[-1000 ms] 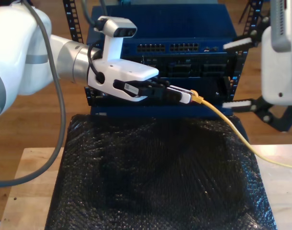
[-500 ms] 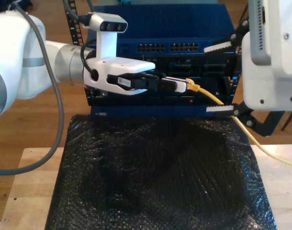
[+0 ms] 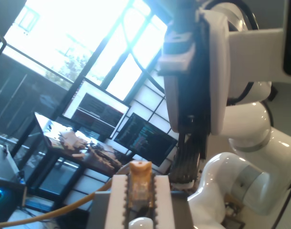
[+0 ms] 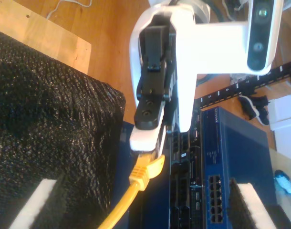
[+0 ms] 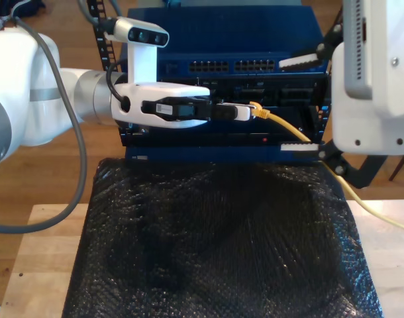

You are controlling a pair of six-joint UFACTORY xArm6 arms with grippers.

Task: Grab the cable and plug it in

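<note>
The pale yellow cable [image 5: 285, 125] runs from the exterior view's right edge up to its plug [image 5: 256, 110], which hangs in front of the blue rack's face. My first gripper [image 5: 246, 112] reaches in level from the exterior view's left and is shut on the plug end. In the first wrist view the clear plug [image 3: 139, 183] sits between the white pads [image 3: 118, 200]. The second wrist view shows the orange-yellow boot [image 4: 141, 174] under the first gripper's fingertips [image 4: 146, 138]. My second gripper [image 5: 300, 105] hovers at the exterior view's right, open, one white pad above the cable and one below.
A blue network switch [image 5: 255, 66] with rows of ports sits in the rack behind the plug. A black bubble-wrap mat [image 5: 215, 238] covers the wooden table [image 5: 43, 265] in front. A thick grey arm cable [image 5: 73, 152] hangs at the exterior view's left.
My first gripper has lifted and levelled, carrying the plug higher along the rack face. My second gripper has come in from the exterior view's right and now brackets the cable.
</note>
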